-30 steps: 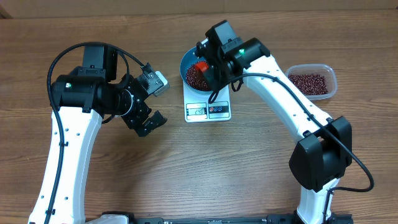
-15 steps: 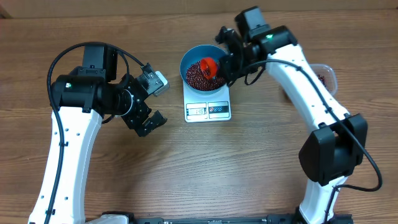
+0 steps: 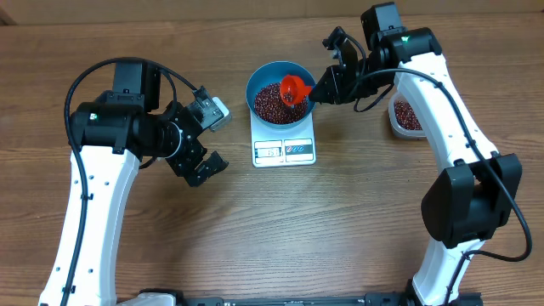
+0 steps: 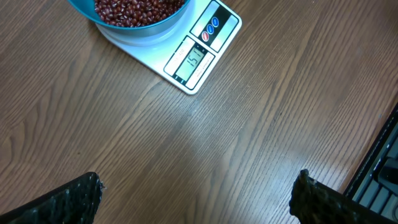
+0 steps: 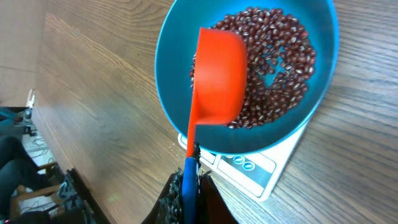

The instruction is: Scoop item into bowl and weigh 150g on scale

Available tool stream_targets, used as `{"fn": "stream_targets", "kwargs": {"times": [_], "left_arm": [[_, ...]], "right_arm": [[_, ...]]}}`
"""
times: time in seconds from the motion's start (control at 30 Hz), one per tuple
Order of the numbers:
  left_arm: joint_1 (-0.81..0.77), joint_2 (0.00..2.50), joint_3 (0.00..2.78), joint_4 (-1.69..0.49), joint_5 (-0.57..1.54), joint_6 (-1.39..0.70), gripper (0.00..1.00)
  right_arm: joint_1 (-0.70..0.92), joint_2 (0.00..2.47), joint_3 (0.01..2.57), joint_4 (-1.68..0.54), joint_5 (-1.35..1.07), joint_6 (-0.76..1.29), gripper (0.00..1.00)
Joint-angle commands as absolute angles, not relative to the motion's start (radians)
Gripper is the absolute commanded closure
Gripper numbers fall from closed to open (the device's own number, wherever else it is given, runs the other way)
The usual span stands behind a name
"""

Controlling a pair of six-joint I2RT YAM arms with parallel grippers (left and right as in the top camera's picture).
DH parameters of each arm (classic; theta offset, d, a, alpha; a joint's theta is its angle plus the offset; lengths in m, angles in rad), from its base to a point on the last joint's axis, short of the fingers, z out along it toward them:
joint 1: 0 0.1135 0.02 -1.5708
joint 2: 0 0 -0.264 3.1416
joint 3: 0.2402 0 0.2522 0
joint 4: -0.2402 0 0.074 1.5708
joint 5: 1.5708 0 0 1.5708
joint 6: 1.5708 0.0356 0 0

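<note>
Beans (image 3: 274, 104) lie in the one blue bowl (image 3: 254, 82) on the one scale (image 3: 284, 151). More beans sit in one tub (image 3: 406, 117), seen only overhead. The right tool (image 5: 186, 198) is clenched on the handle of the one red scoop (image 5: 217, 74), over the bowl. The left tool (image 4: 196, 208) gapes empty above the bench (image 4: 186, 143). Its view shows the scale's lit digits.

tub (image 3: 393, 119) half hidden, bowl (image 4: 134, 31) cropped
</note>
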State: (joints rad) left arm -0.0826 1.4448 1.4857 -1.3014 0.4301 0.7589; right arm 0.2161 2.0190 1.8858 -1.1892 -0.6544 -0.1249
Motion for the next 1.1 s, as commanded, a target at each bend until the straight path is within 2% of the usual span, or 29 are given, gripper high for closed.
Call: {"fn": "stream_targets", "kwargs": {"times": [0.0, 0.27, 0.87, 1.07], "left_arm": [[-0.079, 1.433, 1.505, -1.301, 0.435, 0.752, 0.0], [-0.079, 1.433, 1.505, -1.301, 0.435, 0.752, 0.0], [-0.079, 1.433, 1.505, -1.301, 0.435, 0.752, 0.0], [-0.079, 1.433, 1.505, -1.301, 0.435, 0.752, 0.0]], "right_arm": [[0.216, 2.009, 1.913, -1.184, -0.687, -0.131, 0.96], [0.22, 2.009, 1.913, -1.166, -0.668, -0.162, 0.96], [0.355, 2.038, 1.837, -0.994, -0.2, -0.165, 0.96], [0.416, 2.074, 1.835, -1.006, -0.17, -0.179, 0.96]]}}
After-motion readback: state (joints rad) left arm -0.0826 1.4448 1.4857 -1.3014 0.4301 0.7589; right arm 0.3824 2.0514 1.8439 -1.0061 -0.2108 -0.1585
